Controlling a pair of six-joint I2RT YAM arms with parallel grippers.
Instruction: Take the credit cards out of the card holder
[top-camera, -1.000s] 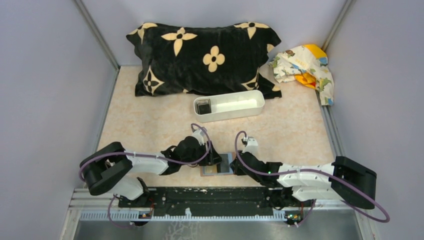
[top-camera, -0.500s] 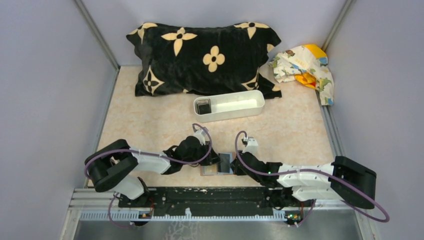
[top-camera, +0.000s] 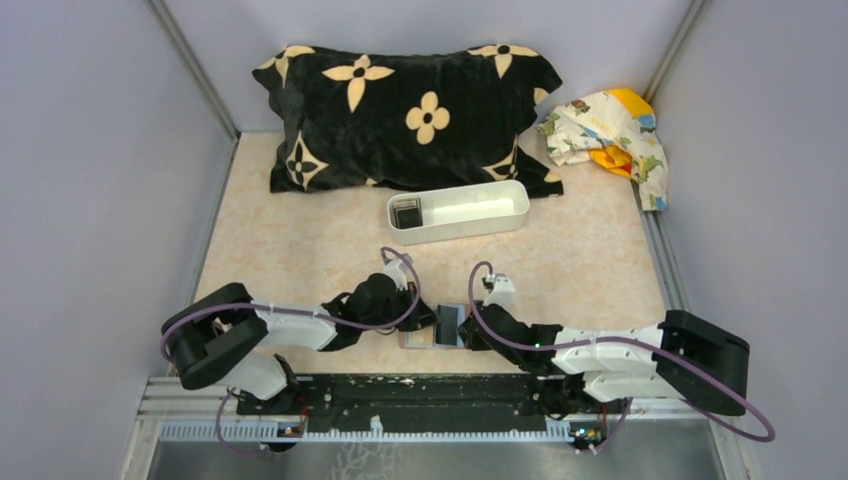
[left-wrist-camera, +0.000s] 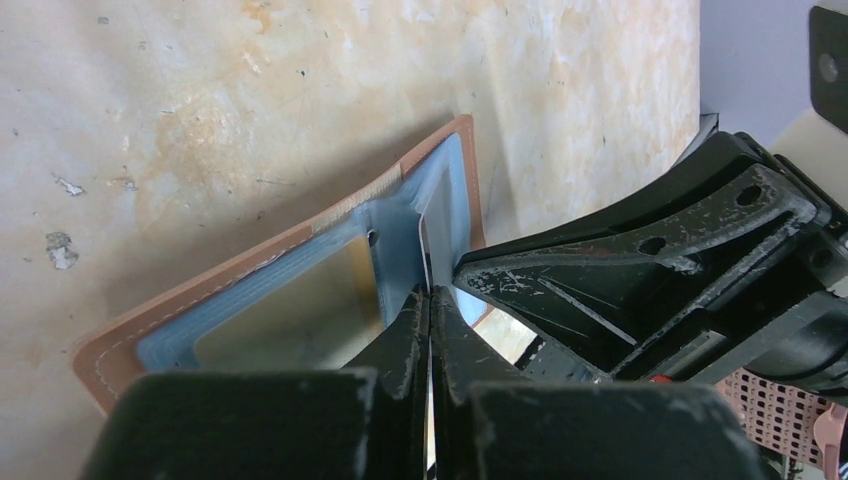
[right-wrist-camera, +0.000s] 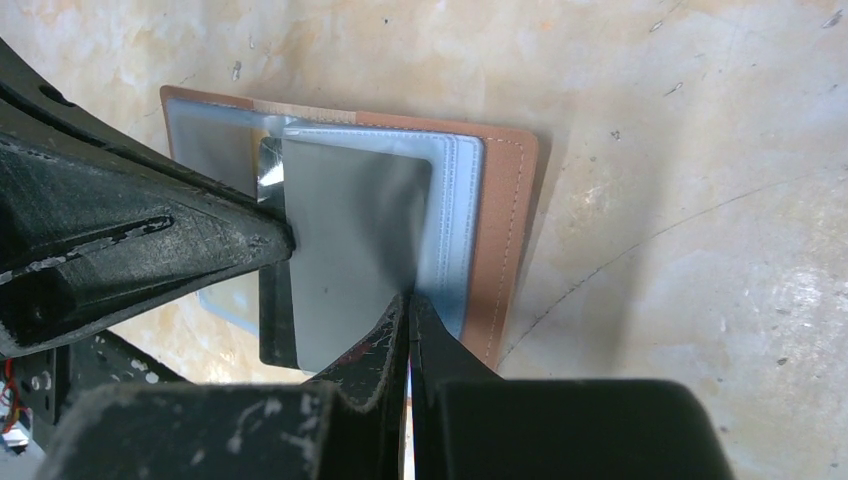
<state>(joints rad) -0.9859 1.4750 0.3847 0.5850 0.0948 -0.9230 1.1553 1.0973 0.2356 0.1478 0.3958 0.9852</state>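
The card holder (top-camera: 418, 339) lies open between both grippers at the table's near edge, brown rim (right-wrist-camera: 507, 230) outside and light blue inside. Its right half lies flat. In the right wrist view a grey credit card (right-wrist-camera: 350, 240) sticks out of the blue pocket, with a dark one (right-wrist-camera: 270, 310) behind it. My left gripper (left-wrist-camera: 431, 296) is shut on the thin edge of a card (left-wrist-camera: 424, 235). My right gripper (right-wrist-camera: 408, 298) is shut on the right half's blue pocket edge. A tan card (left-wrist-camera: 290, 300) shows in the left half's window.
A long white tray (top-camera: 470, 210) behind the wallet holds a dark card (top-camera: 406, 212) at its left end. A black flowered pillow (top-camera: 400, 110) lies at the back and a crumpled patterned cloth (top-camera: 610, 130) in the back right corner. Grey walls close both sides.
My left gripper has closed from open onto the card edge. The wallet's right half has stayed flat. The right gripper stayed shut in place.
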